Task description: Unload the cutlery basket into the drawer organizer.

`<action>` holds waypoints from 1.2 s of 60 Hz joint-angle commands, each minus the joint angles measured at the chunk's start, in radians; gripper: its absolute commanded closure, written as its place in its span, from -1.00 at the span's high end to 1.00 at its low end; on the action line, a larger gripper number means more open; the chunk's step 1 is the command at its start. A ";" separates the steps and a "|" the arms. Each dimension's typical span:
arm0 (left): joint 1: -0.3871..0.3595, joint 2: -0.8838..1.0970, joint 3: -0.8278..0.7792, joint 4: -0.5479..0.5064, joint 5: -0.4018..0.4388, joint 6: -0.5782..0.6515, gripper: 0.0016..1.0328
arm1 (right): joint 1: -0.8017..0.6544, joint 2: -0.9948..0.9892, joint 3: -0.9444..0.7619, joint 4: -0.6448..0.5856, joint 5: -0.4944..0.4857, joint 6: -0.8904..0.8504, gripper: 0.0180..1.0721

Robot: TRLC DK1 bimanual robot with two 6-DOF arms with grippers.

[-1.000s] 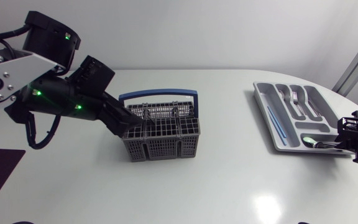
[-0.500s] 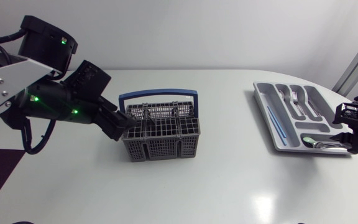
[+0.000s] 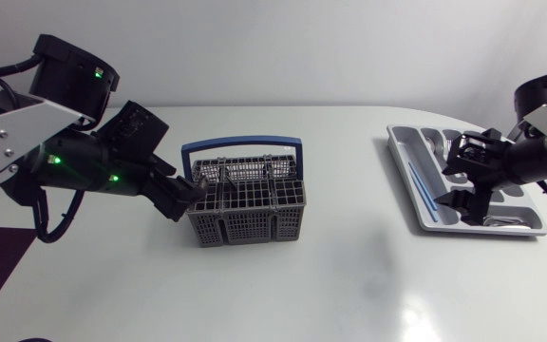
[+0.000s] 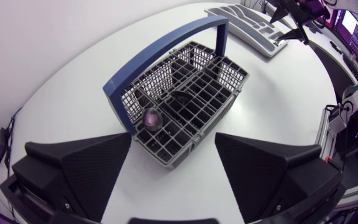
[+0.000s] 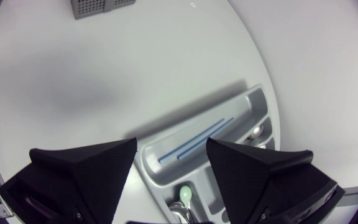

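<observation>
cutlery basket (image 3: pixel 245 204): blue handle (image 3: pixel 242 144) upright | organizer (image 3: pixel 402 157): right arm (image 3: pixel 525 160) over it

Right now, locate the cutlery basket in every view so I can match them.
Head view: cutlery basket left of centre, by the left gripper.
Left wrist view: just ahead of its open fingers.
Right wrist view: only a grey corner, far across the table.
Shared landmark: drawer organizer, in all three.
</observation>
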 commanded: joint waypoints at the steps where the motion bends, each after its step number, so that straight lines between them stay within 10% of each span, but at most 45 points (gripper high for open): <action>1: 0.004 -0.010 -0.030 0.017 -0.005 -0.009 0.82 | 0.095 -0.033 -0.030 -0.023 0.000 0.146 0.55; 34: 0.041 -0.031 -0.075 0.040 -0.005 0.000 0.80 | 0.749 -0.148 0.028 0.006 0.230 0.723 0.55; 72: 0.084 -0.043 -0.121 0.080 0.056 0.042 0.80 | 0.996 0.029 0.153 0.123 0.367 1.056 0.55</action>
